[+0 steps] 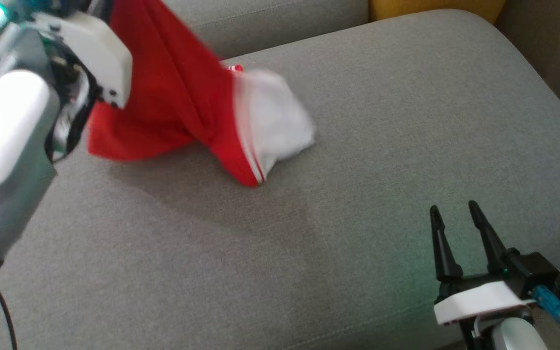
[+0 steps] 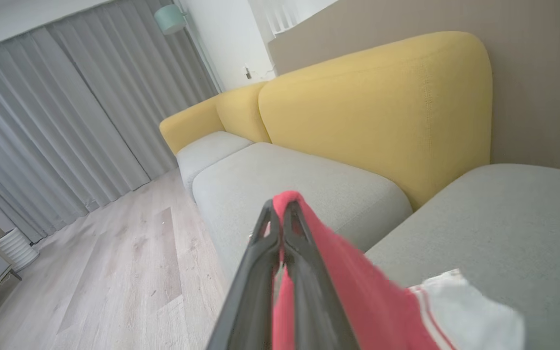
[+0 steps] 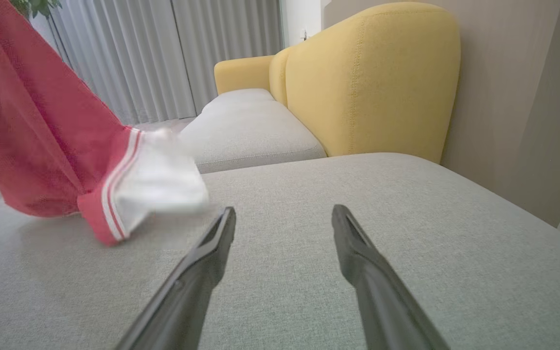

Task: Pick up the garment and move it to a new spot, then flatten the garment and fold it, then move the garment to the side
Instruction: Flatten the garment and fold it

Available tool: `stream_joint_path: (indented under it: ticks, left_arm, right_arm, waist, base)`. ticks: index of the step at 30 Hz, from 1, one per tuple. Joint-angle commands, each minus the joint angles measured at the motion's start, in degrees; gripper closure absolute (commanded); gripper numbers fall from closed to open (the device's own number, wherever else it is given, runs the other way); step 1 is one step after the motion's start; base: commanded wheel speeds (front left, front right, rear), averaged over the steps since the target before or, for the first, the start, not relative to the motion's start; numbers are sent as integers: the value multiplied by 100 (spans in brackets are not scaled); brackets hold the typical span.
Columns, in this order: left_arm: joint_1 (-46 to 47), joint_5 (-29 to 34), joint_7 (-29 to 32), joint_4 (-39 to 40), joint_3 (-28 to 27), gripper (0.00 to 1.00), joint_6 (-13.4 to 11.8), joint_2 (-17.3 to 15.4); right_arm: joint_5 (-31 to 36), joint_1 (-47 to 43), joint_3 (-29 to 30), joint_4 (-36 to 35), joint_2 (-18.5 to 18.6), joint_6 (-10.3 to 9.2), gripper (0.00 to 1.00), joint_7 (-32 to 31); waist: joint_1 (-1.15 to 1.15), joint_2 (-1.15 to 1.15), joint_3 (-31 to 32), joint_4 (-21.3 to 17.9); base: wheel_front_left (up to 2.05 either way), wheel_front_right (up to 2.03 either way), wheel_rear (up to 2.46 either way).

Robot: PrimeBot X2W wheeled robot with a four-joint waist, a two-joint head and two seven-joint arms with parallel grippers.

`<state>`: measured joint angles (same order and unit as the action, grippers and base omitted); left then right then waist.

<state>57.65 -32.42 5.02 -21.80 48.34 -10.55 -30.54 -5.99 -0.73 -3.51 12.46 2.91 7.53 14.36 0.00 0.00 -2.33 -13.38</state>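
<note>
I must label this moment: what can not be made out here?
1. Head view: top of the garment, cut off by the upper edge.
2. Head and right wrist views: its white part, blurred.
3. Left wrist view: how much cloth the left gripper pinches, hidden inside its shut jaws.

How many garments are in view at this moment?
1. A red and white garment hangs from the shut left gripper, its lower end touching the grey sofa seat. The left arm hides part of it in the head view.
</note>
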Motion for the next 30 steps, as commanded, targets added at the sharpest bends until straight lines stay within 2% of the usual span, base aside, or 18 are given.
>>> stream_joint_path:
  ticks: [1, 5, 7, 12, 14, 17, 19, 23, 30]
  left_arm:
    - [167, -21, 51, 195, -214, 100, 7, -299]
    - [-485, -171, 305, 922, -140, 100, -164, -633]
    - [-928, -217, 409, 1477, -104, 100, -360, -885]
    - [-2399, -283, 619, 3082, 57, 100, -1236, -1541]
    - [-3071, -303, 592, 3608, 200, 100, -1631, -1671]
    - [-4047, -440, 357, 3994, 454, 100, -2081, -1575]
    - [-4527, -479, 149, 3911, 649, 100, -2205, -1441]
    - [-5080, -520, -425, 3261, 861, 100, -2209, -1062]
    - [-5542, -727, -1547, 1683, 622, 100, -2141, -611]
  right_arm:
    - [8, 98, -103, -178, 15, -4, 0, 63]
    - [36, -69, 50, -226, 11, -4, 0, 63]
    - [50, -162, 121, -245, 9, -4, 0, 63]
    - [62, -312, 240, -313, 5, -4, 0, 63]
    - [58, -338, 250, -339, 4, -4, 0, 63]
    - [60, -348, 297, -372, 3, -4, 0, 63]
    - [66, -335, 308, -375, 3, -4, 0, 63]
    - [84, -318, 292, -356, 13, -4, 0, 63]
    - [114, -320, 209, -291, 21, -4, 0, 63]
  waist:
    - [0, 0, 24, 18]
    - [0, 0, 133, 159]
    - [0, 0, 180, 265]
    - [0, 0, 191, 558]
    - [0, 0, 176, 676]
    - [0, 0, 124, 878]
    - [0, 0, 105, 1015]
    - [0, 0, 144, 1254]
    - [0, 0, 303, 1442]
  base:
    - [0, 0, 0]
    - [0, 0, 0]
    - [0, 0, 0]
    - [0, 0, 0]
    - [0, 0, 0]
    - [0, 0, 0]
    - [0, 0, 0]
    - [0, 0, 0]
    - [0, 0, 0]
